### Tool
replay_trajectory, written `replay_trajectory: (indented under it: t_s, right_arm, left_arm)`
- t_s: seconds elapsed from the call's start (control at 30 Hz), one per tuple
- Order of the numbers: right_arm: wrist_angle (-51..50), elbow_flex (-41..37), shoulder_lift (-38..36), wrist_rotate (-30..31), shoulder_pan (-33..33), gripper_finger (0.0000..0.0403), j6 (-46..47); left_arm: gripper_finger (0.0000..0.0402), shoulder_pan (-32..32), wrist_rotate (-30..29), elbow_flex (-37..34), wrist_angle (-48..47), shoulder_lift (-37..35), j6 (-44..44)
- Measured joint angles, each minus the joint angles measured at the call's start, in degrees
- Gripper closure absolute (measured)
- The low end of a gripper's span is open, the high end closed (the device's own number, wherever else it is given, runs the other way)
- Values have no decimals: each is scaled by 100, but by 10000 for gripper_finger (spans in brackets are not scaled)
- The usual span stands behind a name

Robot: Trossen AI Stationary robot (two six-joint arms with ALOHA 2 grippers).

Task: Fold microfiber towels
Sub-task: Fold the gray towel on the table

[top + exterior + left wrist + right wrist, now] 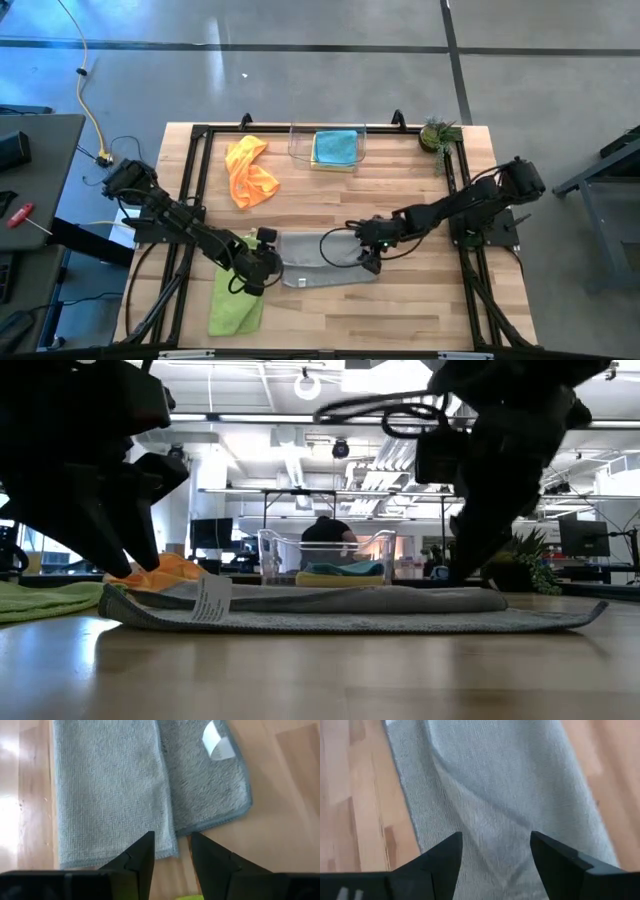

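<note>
Grey microfiber towel [325, 258]: lies folded over lengthwise at the near middle of the wooden table [400, 310], one layer resting on a wider layer below. Edges run fairly even; a white care label [216, 742] sticks out at the end by the left arm. In the low view it shows as a flat, low double layer with the label curling up at its end.

Lime green towel [236, 300]: spread loosely at the near left of the table, just beside the grey one, partly under the left arm.

Left arm: reaches in from the left edge, bent low across the table. Left tool [171, 852] sits at the left end of the grey towel, fingers parted by a narrow gap, their tips just over the hem of the top layer. It grasps nothing.

Right arm: stretches from the right side toward the table's middle, wrist dipped down. Right tool [495, 852] hangs over the right part of the grey towel, fingers spread wide and released, the cloth lying free between them with a soft crease.

Orange towel [249, 171]: crumpled in a heap at the far left of the table.

Clear plastic bin [328, 145]: at the far middle, holding a folded teal towel [335, 146] on top of a yellow towel [331, 166].

Small potted plant [438, 133]: far right corner.
</note>
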Motion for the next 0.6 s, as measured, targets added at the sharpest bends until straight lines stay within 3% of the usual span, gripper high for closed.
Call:
replay_trajectory:
  t_s: [0.27,0.43,0.6]
  right_arm:
    - [-17,101,-21,271,-23,176,-1766]
    - [88,151,169,-438,-209,184,-2461]
    - [41,147,471,-414,-366,213,-2758]
  left_arm:
    - [306,122,18,0,-29,3,178]
    - [296,242,305,-3,51,81,383]
    - [281,306,297,-1,49,122,501]
